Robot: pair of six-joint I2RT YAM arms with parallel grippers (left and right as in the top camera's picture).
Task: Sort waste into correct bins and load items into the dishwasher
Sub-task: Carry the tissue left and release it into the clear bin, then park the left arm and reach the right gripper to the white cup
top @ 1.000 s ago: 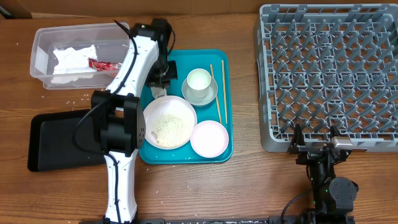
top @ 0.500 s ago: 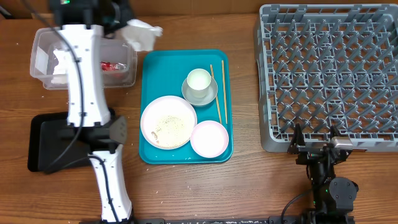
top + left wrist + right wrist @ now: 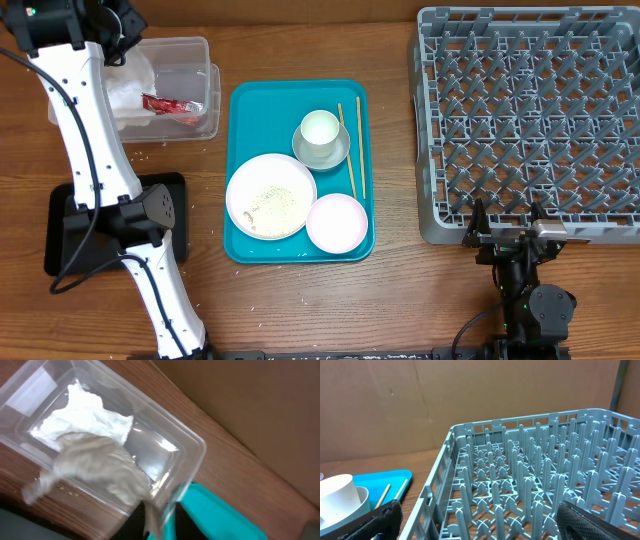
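Observation:
My left gripper (image 3: 122, 28) hangs over the clear tub (image 3: 200, 50), opening to let go of a crumpled white napkin (image 3: 95, 467) that trails from its jaws (image 3: 156, 527). Another napkin (image 3: 85, 415) and a red-and-white wrapper (image 3: 165, 103) lie in the tub. On the teal tray (image 3: 260, 105) are a large plate with rice (image 3: 270, 195), a small plate (image 3: 337, 222), a cup in a bowl (image 3: 320, 130) and chopsticks (image 3: 352, 150). The grey rack (image 3: 530, 120) stands at the right. My right gripper (image 3: 505, 215) is open and empty at the rack's front edge (image 3: 480, 520).
The black tray (image 3: 65, 240) lies at the front left, partly under my left arm. Loose rice grains (image 3: 135, 155) are scattered on the table between the tub and the black tray. A cardboard wall stands behind the table.
My left gripper has lifted a napkin off the teal tray and swung it left, up over the clear tub. The right arm has not moved.

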